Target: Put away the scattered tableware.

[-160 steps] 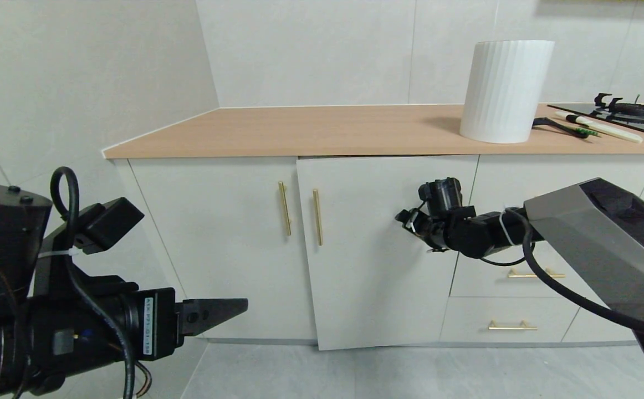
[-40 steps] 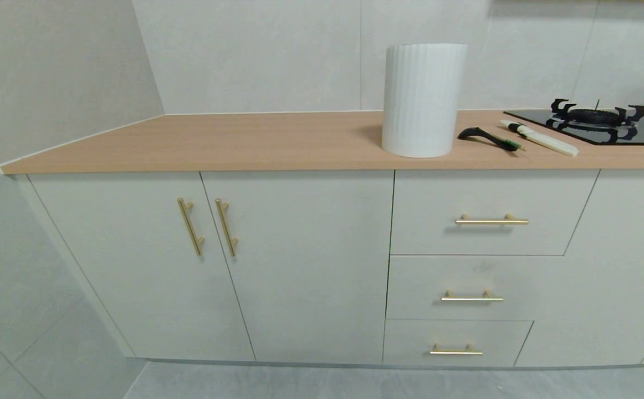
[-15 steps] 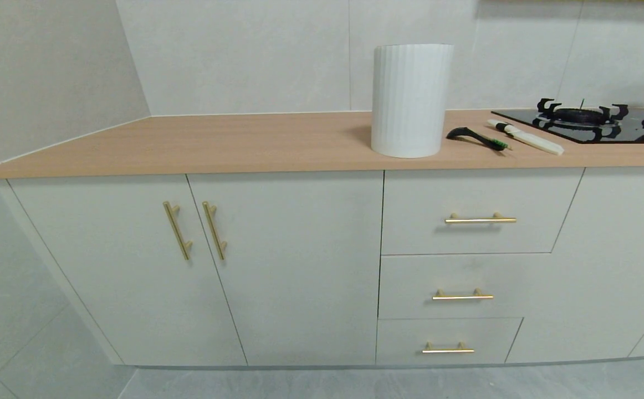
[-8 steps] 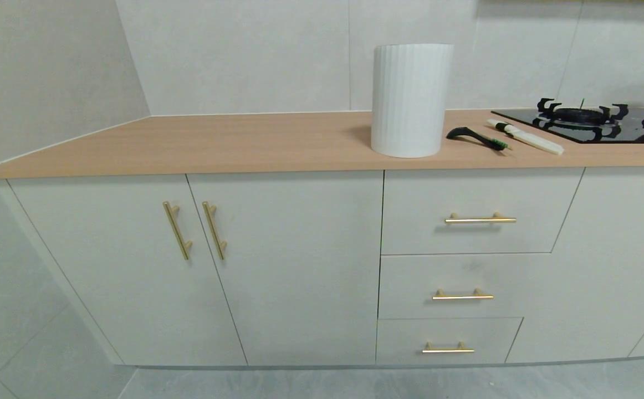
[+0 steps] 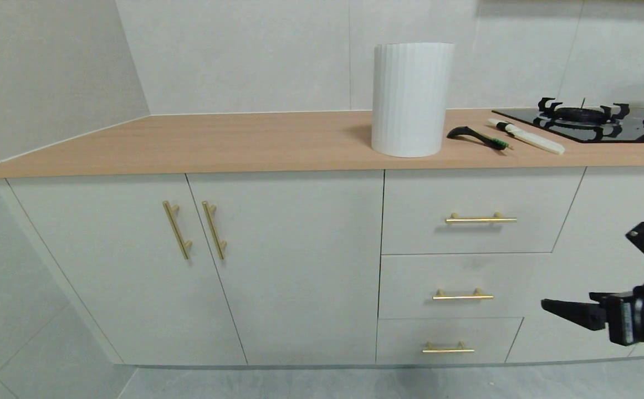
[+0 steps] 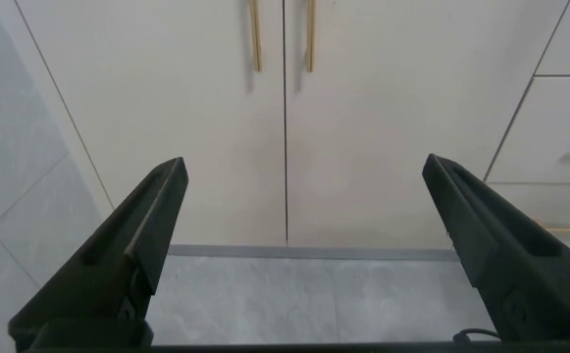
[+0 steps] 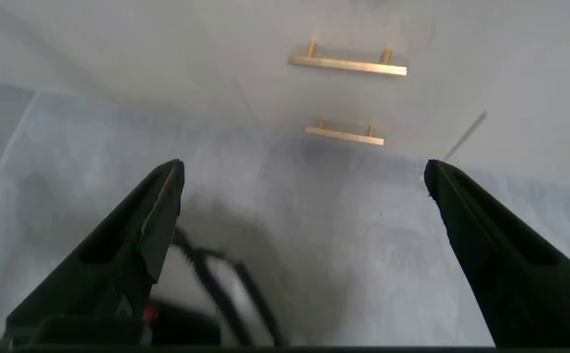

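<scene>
In the head view, the counter spans the upper middle of the frame. On it, right of centre, stands a container. To its right lie a small utensil and then a knife, close together. The hob occupies the upper right edge.

Below the counter:
- The left door and right door take the left and centre.
- Three drawers are stacked to their right.

The right hand sits at lower right, in front of the cabinet and right of the lower drawers. The left hand faces the seam between the doors, near the floor.
</scene>
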Tool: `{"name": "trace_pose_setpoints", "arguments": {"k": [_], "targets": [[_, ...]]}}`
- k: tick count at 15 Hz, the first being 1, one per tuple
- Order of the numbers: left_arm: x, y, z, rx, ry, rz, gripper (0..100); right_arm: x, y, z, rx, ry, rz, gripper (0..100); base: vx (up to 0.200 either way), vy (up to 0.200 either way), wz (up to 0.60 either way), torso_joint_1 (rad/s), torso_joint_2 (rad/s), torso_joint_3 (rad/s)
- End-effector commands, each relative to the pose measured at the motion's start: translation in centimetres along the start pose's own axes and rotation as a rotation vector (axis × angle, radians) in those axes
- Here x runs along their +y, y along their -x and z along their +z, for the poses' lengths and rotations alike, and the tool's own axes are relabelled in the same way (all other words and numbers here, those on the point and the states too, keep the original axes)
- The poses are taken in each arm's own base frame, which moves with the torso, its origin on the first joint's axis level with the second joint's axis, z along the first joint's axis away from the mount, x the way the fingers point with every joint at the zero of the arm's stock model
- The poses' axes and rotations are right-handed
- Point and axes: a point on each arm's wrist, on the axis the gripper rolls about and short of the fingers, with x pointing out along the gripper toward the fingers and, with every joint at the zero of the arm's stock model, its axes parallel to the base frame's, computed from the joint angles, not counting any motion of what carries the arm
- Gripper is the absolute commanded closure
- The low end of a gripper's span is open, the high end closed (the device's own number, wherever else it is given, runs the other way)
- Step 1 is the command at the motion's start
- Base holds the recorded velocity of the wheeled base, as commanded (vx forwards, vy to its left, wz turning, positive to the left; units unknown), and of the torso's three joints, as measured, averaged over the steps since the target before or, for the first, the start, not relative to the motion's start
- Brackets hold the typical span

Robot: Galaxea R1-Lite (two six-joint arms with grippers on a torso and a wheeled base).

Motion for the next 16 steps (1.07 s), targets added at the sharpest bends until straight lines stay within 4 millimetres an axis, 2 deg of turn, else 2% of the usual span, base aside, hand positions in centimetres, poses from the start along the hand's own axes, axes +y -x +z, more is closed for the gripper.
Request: {"name": "trace_pose_setpoints", "arguments": {"k": [1, 3, 4, 5, 6, 8, 10, 12, 16], "targets": [[0.0, 0.0, 0.0, -0.001, 0.000, 0.001, 0, -1.1, -8.8, -1.1, 0.160, -0.013, -0.002, 0, 0.000, 0.000, 0.00, 0.000, 0.00, 0.000], [0.0, 0.0, 0.0, 0.001, 0.000, 0.001, 0, -1.4, -11.8, -1.5, 0.196, -0.013, -0.032, 0, 0.000, 0.000, 0.00, 0.000, 0.00, 0.000], [0.0, 0.0, 0.0, 0.002, 0.000, 0.001, 0, -1.8, -14.7, -2.2, 0.211, -0.004, -0.059, 0, 0.000, 0.000, 0.00, 0.000, 0.00, 0.000], [0.0, 0.0, 0.0, -0.001, 0.000, 0.001, 0, -1.9, -15.6, -2.3, 0.205, -0.002, -0.062, 0, 0.000, 0.000, 0.00, 0.000, 0.00, 0.000], [0.0, 0.0, 0.0, 0.002, 0.000, 0.001, 0, -2.3, -17.7, -2.8, 0.183, 0.003, -0.069, 0, 0.000, 0.000, 0.00, 0.000, 0.00, 0.000], [0.0, 0.0, 0.0, -0.001, 0.000, 0.001, 0, -2.6, -19.5, -3.4, 0.188, 0.006, -0.079, 0, 0.000, 0.000, 0.00, 0.000, 0.00, 0.000], [0.0, 0.0, 0.0, -0.001, 0.000, 0.001, 0, -3.2, -22.3, -4.1, 0.200, 0.001, -0.129, 0, 0.000, 0.000, 0.00, 0.000, 0.00, 0.000], [0.0, 0.0, 0.0, 0.002, 0.000, 0.001, 0, -3.4, -23.5, -5.3, 0.192, 0.003, -0.136, 0, 0.000, 0.000, 0.00, 0.000, 0.00, 0.000], [0.0, 0.0, 0.0, -0.001, 0.000, 0.001, 0, -3.6, -24.2, -4.7, 0.125, -0.026, -0.155, 0, 0.000, 0.000, 0.00, 0.000, 0.00, 0.000]]}}
